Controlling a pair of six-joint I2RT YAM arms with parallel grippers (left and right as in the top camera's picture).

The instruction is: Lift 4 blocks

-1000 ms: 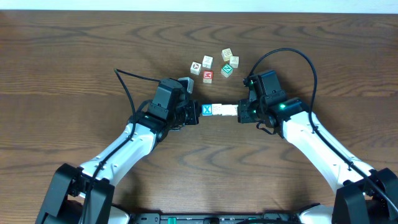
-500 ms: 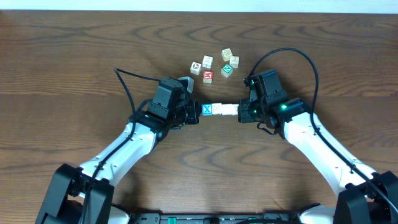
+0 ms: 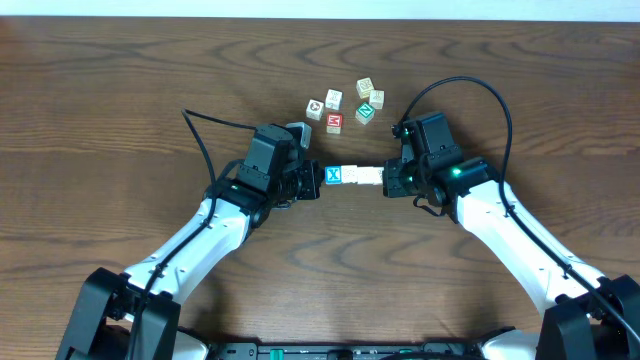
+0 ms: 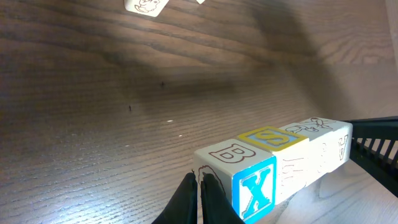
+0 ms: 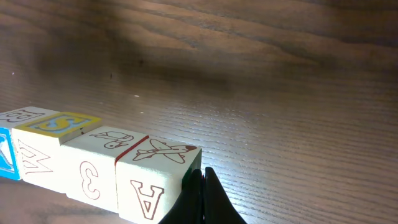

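Overhead view: two white arms reach in from the near edge of the wooden counter (image 3: 120,80) and meet near its middle, with a row of blocks (image 3: 358,177) between them.
Count of blocks in the row: four, set end to end in one straight line.
Order of the row: the blue X block (image 3: 334,176) sits at the left arm's end, and three cream ones run toward the right arm.
Faces, left wrist view: a white X on blue with a B on top, then a yellow-framed S, then line drawings.
Faces, right wrist view: the A block (image 5: 152,186), with an aeroplane on top, lies nearest the jaws; a 3 follows.
Jaws of left gripper (image 3: 318,180): closed together, tips pressed on the end of the blue X block.
Jaws of right gripper (image 3: 384,182): closed together, tips against the end of the A block.
Height of the row: it is held clear of the counter.
Arm pose: both forearms slant inward, wrists level, grippers facing each other.
Count of loose cubes (image 3: 345,103): six, clustered beyond the row, among them a red-faced cube (image 3: 334,122) and a green diamond-faced cube (image 3: 366,112).
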